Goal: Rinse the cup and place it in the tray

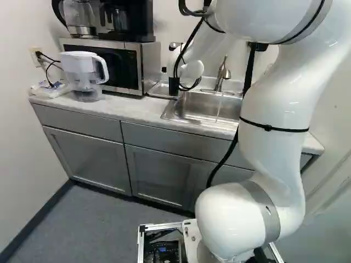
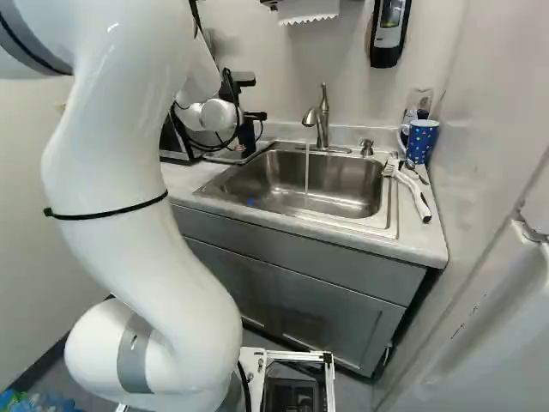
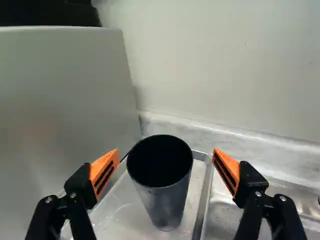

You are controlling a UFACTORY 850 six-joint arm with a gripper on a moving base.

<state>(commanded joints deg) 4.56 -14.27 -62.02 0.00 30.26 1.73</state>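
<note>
With the cup (image 3: 167, 205) upright in the tray (image 3: 122, 215), between the released gripper's (image 2: 256, 116) widely parted fingers (image 3: 104, 171) and touching neither, just beside the sink (image 2: 390, 206) and its running faucet (image 2: 322, 124).

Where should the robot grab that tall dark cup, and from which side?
Probably around the cup, just below its rim, jaws on opposite sides. Come from the front, facing the wall: it stands upright in the tray, tall and round, with no handle showing.
</note>
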